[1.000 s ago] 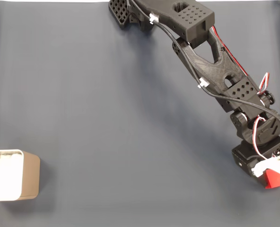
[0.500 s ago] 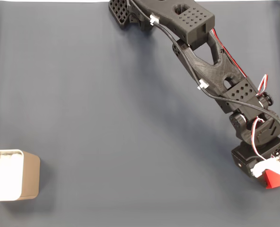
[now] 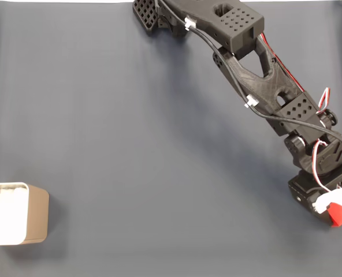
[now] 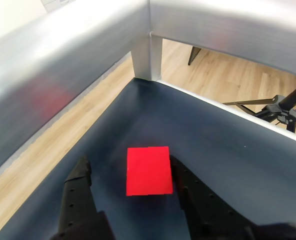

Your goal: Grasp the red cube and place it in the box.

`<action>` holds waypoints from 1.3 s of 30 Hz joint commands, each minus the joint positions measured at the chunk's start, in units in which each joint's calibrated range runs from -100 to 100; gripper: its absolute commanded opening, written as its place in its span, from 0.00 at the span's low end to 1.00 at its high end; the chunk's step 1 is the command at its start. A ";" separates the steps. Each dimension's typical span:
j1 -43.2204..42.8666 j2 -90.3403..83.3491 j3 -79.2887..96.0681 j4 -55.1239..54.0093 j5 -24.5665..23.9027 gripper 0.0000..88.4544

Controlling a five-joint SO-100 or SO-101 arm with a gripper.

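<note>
- Cube point(image 4: 148, 170): in the wrist view we see it lying flat on the dark blue counter point(image 4: 223, 150), between the two black fingers of the end effector point(image 4: 133, 172).
- The left finger point(image 4: 80, 172) in that view stands clearly off the cube, with a strip of counter showing between them; the right finger point(image 4: 185, 182) is just beside the cube's edge, and we cannot tell if it touches.
- So we read the end effector as apart, straddling the cube and not clamped on it.
- In the fixed view we find the cube point(image 3: 339, 214) at the far right, near the lower edge, partly covered by the white and black wrist of the arm point(image 3: 257, 81), which reaches in diagonally from the top.
- The box point(image 3: 15, 213) sits at the far left edge of the fixed view, well apart from the cube, its white lining showing.
- Between cube and box we see bare counter point(image 3: 130, 144), with the arm's soft shadow across it.
- Around the cube in the wrist view: a metal frame rail point(image 4: 63, 65) and its post point(image 4: 147, 55) border the counter close behind, with wooden floor point(image 4: 223, 70) beyond them.
- A black stand point(image 4: 283, 107) rests on that floor at the right.
</note>
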 commanded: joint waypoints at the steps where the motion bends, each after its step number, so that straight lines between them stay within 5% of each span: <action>1: -1.15 -1.39 -3.07 -1.51 -0.59 0.40; 39: 0.41 -11.01 6.06 -1.18 2.00 0.15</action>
